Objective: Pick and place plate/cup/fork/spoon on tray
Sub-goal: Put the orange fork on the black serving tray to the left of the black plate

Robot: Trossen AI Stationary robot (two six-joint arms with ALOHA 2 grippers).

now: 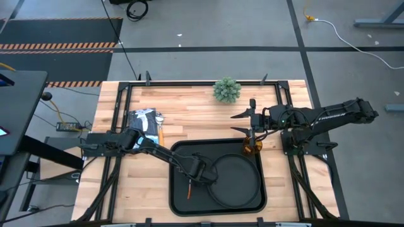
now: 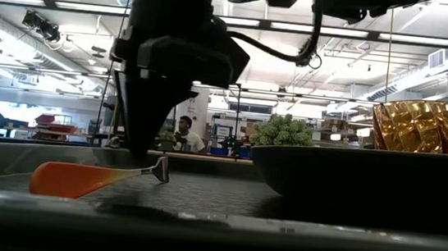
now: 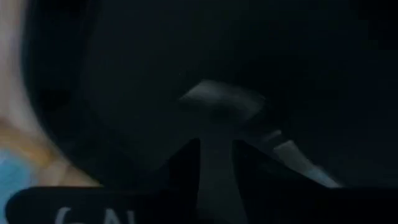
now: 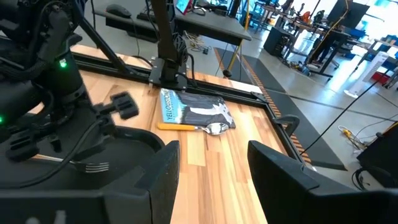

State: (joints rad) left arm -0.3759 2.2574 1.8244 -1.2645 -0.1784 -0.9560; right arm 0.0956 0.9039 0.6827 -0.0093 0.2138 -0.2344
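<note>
The tray [image 1: 180, 202] lies at the table's near middle. The black plate [image 1: 237, 180] lies in its right half. The fork [image 1: 189, 187] lies in its left half, and my left gripper [image 1: 202, 173] is part open above it. The amber cup [image 1: 252, 146] stands at the tray's far right corner, and it shows behind the plate in the low view [image 2: 413, 126]. My right gripper [image 1: 240, 123] is open and empty, just beyond the cup. The spoon [image 1: 161, 130] lies on the table by a printed packet [image 1: 144, 120], far left of the tray. My left gripper holds nothing between its two fingers. The fingers come from above, pointing down. The fork rests on the tray floor.
A small green plant [image 1: 226, 89] stands at the table's far edge. The packet and spoon also show in the right wrist view [image 4: 194, 112]. Bare wood lies left and right of the tray. A person shows far off in the room [image 2: 184, 131].
</note>
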